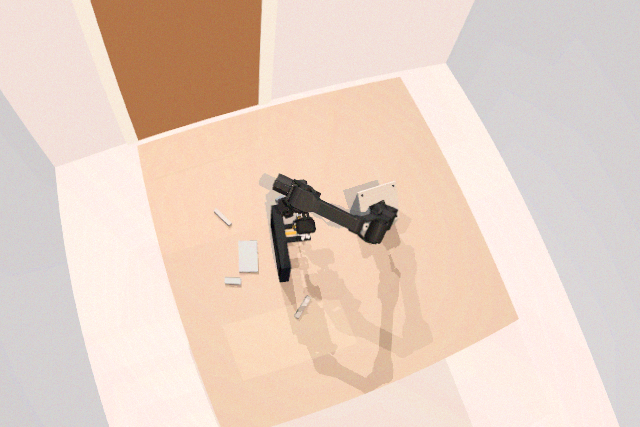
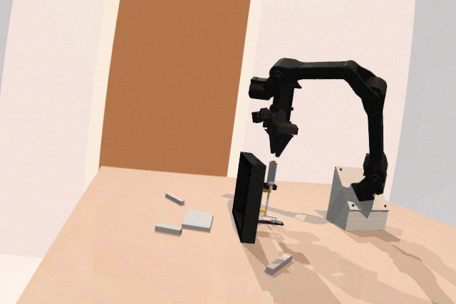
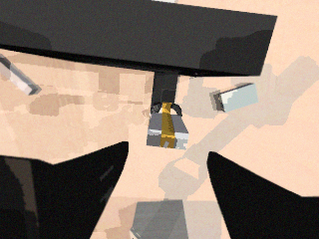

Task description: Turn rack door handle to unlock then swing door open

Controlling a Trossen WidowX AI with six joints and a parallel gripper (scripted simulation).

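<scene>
The black upright rack panel (image 1: 279, 249) (image 2: 249, 197) (image 3: 150, 37) stands on the table, with the door's upright handle (image 2: 271, 172) (image 3: 167, 130) on the side facing the robot base. The handle is a grey grip with an orange stripe, on a thin rod and a black bracket. Whether the door stands ajar cannot be told. My gripper (image 2: 275, 154) (image 3: 167, 152) points down, open and empty. Its tips are just above the handle's top, apart from it. In the wrist view the handle shows between the fingers, slightly ahead. From above the arm partly hides this area.
A flat grey block (image 1: 248, 255) (image 2: 198, 220) and two small bars (image 1: 233, 281) (image 1: 222, 217) lie behind the panel. Another bar (image 1: 302, 307) (image 2: 278, 264) lies near its end. A small pale block (image 3: 240, 98) lies near the other end. The robot base (image 2: 367, 221) is at the right.
</scene>
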